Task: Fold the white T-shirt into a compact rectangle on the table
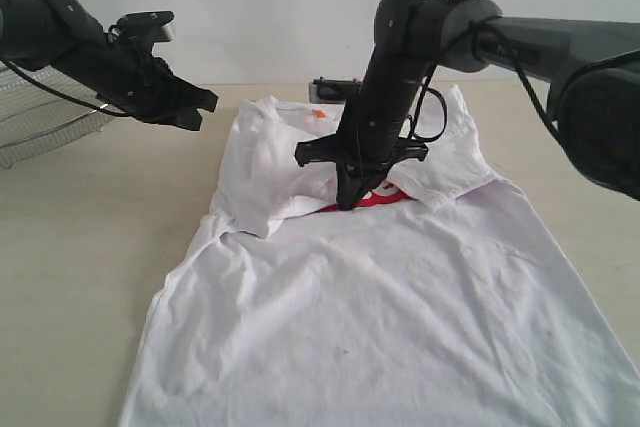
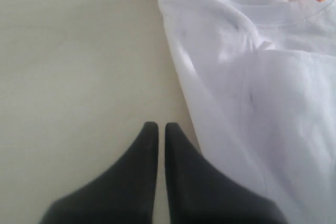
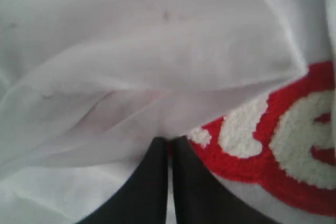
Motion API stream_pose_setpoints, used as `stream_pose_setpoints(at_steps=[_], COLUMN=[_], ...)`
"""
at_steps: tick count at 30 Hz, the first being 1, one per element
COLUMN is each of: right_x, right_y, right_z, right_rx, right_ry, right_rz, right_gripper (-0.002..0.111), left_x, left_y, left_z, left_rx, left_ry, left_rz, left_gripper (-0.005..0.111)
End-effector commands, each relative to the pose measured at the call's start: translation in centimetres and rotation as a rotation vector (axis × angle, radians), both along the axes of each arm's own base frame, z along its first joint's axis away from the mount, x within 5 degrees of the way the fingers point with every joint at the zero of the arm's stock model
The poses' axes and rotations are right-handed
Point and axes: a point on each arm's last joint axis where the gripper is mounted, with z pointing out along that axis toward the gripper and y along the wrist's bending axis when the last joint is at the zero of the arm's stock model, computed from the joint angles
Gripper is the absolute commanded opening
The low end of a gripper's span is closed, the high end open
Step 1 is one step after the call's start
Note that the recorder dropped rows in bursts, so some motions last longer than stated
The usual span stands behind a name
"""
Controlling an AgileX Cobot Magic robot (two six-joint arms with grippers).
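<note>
Pale beige tabletop (image 1: 80,247) with white T-shirt (image 1: 400,317) spread across it, sides folded inward over red chest band (image 3: 252,174). Right fingers (image 3: 147,192) pressed together, tips at the fold's edge beside the lettering. Left fingers (image 2: 131,182) pressed together, empty, above bare tabletop just beside the shirt's shoulder. Wire basket (image 1: 40,117) far left.

Robotics lab or test cell, to judge by the rig: black jointed left robot arm (image 1: 60,37) and grey-and-black right robot arm (image 1: 520,42) with loose cables (image 1: 437,112), both reaching over a wide pale beige wood-grain bench (image 1: 80,247). Behind, a bare white wall (image 1: 270,7). On the bench, plain test-style props: a round silver wire-mesh basket (image 1: 35,122) at the left edge and a white cotton T-shirt with a red lettered band (image 1: 380,307) spread flat.
</note>
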Motion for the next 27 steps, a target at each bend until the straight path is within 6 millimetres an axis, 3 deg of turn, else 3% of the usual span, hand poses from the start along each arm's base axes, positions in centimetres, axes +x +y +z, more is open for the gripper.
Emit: stream_pose_setpoints(at_steps=[1, 4, 10, 13, 18, 23, 27], right_x=[-0.5, -0.5, -0.9, -1.4, -1.6, -0.8, -1.0], right_y=[0.0, -0.1, -0.6, -1.0, 0.3, 1.4, 3.0], right_z=[0.2, 1.1, 5.4, 6.2, 5.9, 4.2, 2.4], right_rx=[-0.003, 0.001, -0.028, -0.053, 0.092, 0.158, 0.197], right_ry=[0.004, -0.020, -0.122, -0.142, -0.141, -0.182, -0.175], right_rz=[0.031, 0.053, 0.083, 0.115, 0.213, 0.182, 0.262], right_gripper=[0.000, 0.000, 0.000, 0.000, 0.000, 0.000, 0.000], left_x=[0.0, 0.0, 0.0, 0.0, -0.1, -0.3, -0.4], left_y=[-0.3, -0.3, -0.3, -0.3, -0.4, -1.2, -2.1], left_z=[0.6, 0.6, 0.6, 0.6, 0.6, 0.6, 0.1], left_rx=[-0.011, -0.011, -0.012, -0.012, -0.026, -0.035, -0.031], left_ry=[-0.010, -0.010, -0.006, -0.006, 0.001, 0.007, 0.010], left_rz=[0.003, 0.003, 0.001, 0.001, 0.005, -0.016, -0.035], left_gripper=[0.005, 0.005, 0.005, 0.005, 0.005, 0.005, 0.005])
